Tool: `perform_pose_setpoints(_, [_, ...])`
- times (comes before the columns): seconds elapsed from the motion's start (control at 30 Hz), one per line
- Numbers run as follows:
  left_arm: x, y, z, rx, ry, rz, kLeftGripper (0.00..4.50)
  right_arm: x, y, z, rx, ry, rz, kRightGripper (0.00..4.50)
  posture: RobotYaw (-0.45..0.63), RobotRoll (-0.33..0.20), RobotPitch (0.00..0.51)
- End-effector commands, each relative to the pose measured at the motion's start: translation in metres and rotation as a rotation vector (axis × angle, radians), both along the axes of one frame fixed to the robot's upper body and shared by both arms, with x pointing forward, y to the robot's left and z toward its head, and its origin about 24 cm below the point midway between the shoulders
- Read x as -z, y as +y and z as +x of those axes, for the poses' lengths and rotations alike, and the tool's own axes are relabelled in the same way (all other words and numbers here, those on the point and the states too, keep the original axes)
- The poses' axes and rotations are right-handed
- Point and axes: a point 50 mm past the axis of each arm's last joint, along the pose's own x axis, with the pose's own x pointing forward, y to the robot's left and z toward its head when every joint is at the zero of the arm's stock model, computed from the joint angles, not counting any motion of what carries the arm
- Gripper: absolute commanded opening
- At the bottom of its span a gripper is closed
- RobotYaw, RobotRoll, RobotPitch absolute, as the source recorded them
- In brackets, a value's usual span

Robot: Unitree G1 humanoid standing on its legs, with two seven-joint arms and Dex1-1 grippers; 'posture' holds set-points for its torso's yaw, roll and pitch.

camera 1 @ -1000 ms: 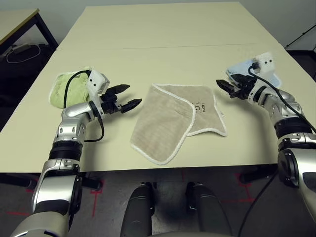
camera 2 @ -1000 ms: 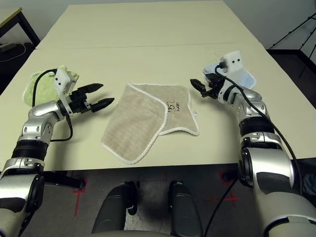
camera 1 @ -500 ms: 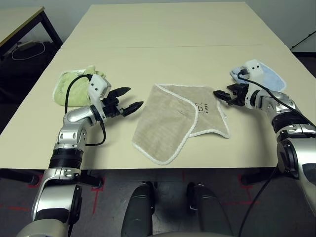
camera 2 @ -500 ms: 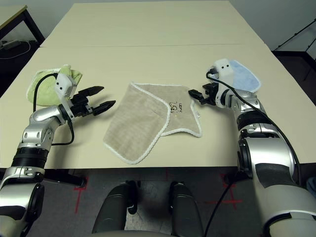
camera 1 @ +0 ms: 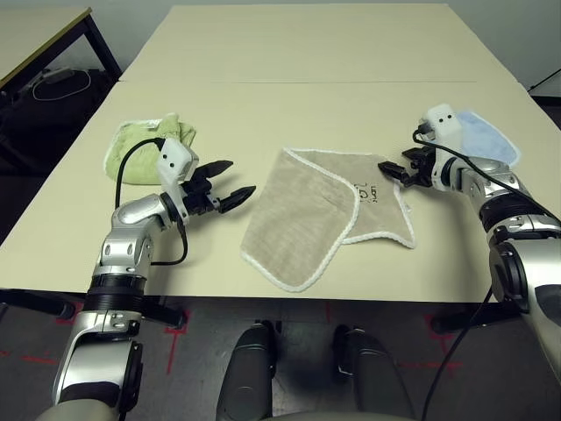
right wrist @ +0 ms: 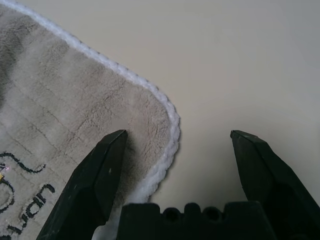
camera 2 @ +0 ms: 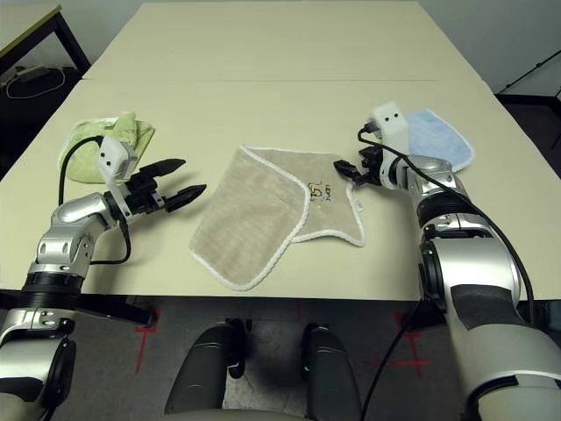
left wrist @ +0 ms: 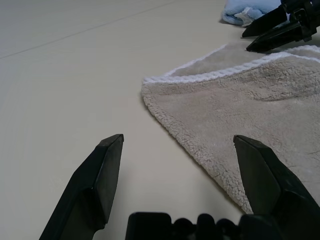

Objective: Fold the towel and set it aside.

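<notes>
The beige towel (camera 1: 307, 215) lies in the middle of the table, with its left part folded over the rest and its dark logo (camera 1: 366, 190) showing near the far right corner. My right gripper (camera 1: 384, 169) is open and low at that corner. In the right wrist view the white-edged corner (right wrist: 167, 125) lies between its fingers (right wrist: 107, 165). My left gripper (camera 1: 241, 177) is open, a short way left of the towel's left edge (left wrist: 165, 107) and just above the table, holding nothing.
A crumpled light green towel (camera 1: 145, 147) lies at the left behind my left arm. A light blue towel (camera 1: 486, 136) lies at the right behind my right wrist. The table's front edge (camera 1: 289, 298) runs just below the beige towel. Another table (camera 1: 35, 35) stands far left.
My right gripper has come down and inward to the towel's far right corner. The left gripper has stayed about where it was, and the camera has shifted a little.
</notes>
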Motion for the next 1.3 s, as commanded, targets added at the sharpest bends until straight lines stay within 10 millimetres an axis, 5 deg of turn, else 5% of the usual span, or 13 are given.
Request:
perform_pose_setpoints(0.03, [-0.005,0.000,0.000,0.009,-0.003,0.007,4.46,0.003,0.000,-0.001,0.004,0.013,-0.007,4.50,0.10,0.000,0.205])
perform_pose_setpoints(0.23, [-0.005,-0.001,-0.001,0.024,0.005,0.005,4.46,0.007,0.001,-0.002,-0.003,0.022,-0.013,4.50,0.10,0.000,0.222])
perform_pose_setpoints(0.3, [-0.005,-0.001,-0.002,0.025,0.009,0.005,4.50,0.008,0.003,-0.002,-0.006,0.026,-0.021,4.10,0.11,0.000,0.226])
perform_pose_setpoints(0.67, [-0.007,-0.001,-0.002,0.033,0.001,0.029,4.50,0.002,0.009,0.002,-0.031,0.011,-0.027,0.13,0.11,0.000,0.214])
perform_pose_setpoints(1.13, [-0.018,-0.010,-0.001,0.128,-0.063,0.003,4.50,-0.025,-0.001,0.002,-0.095,-0.162,-0.015,0.06,0.08,0.000,0.200])
perform_pose_setpoints(1.3, [-0.018,-0.011,0.001,0.128,-0.060,0.008,4.50,-0.049,-0.003,0.003,-0.110,-0.349,-0.036,0.06,0.07,0.000,0.193])
